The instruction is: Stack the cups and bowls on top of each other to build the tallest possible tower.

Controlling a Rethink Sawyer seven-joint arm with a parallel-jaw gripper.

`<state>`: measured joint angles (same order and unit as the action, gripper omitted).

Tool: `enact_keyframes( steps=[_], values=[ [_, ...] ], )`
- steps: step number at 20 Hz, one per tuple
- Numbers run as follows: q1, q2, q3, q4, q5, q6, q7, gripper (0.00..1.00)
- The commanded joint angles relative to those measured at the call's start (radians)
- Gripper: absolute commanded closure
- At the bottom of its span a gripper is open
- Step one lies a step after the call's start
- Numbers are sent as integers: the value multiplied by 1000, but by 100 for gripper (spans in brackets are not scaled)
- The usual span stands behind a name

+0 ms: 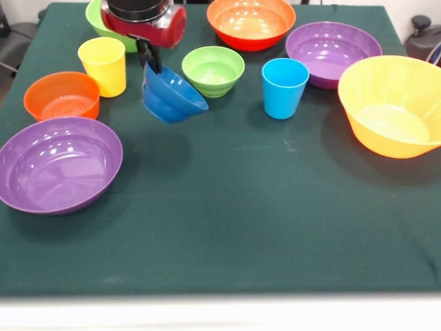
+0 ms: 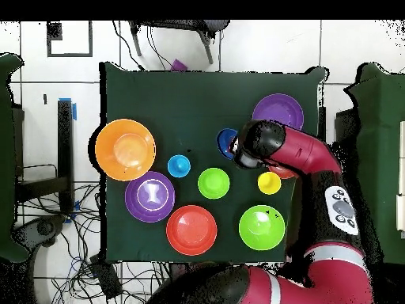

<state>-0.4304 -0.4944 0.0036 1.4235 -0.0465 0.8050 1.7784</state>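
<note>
I am seeing the jaws clamped on the rim of the small dark blue glossy plastic bowl [image 1: 172, 94], one finger inside and one outside, and they are holding it tilted, its mouth turned up and to the right, lifted clear of the dark green cloth tabletop [image 1: 234, 207] (its shadow is falling on the cloth just below it). The gripper [image 1: 149, 61] is hanging down from the red and black wrist at the top edge of the front view.

In that view, the yellow plastic tumbler [image 1: 103, 65] is standing upright just left of the held bowl, and the small green plastic bowl [image 1: 213, 70] is sitting just right of it. Further right, the light blue plastic tumbler [image 1: 284, 87] is standing upright. The small red-orange bowl [image 1: 62, 95] is sitting left of the yellow tumbler, with a large purple bowl [image 1: 58, 164] nearer the camera. Behind the wrist, a larger green bowl [image 1: 100, 21] is partly hidden. At the far side, a red-orange bowl [image 1: 251, 23] and a second purple bowl [image 1: 333, 52] are sitting mouth-up, and the big orange bowl [image 1: 391, 105] is sitting mouth-up at the right edge. Every bowl is standing apart; none is stacked.
</note>
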Motion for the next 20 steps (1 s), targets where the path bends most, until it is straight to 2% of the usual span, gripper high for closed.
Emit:
enact_keyframes(
  steps=[1, 5, 12, 17, 18, 20],
  values=[
    [-27, 86, 105, 112, -92, -86, -92, 100],
    [-42, 77, 112, 169, -94, -126, -83, 100],
    [-53, 138, 120, 122, -106, -138, -77, 100],
    [-76, 131, 155, 136, -136, -191, -100, 100],
    [-85, 131, 167, 140, -144, -209, -104, 0],
    [-97, 131, 182, 143, -150, -225, -119, 0]
  ],
)
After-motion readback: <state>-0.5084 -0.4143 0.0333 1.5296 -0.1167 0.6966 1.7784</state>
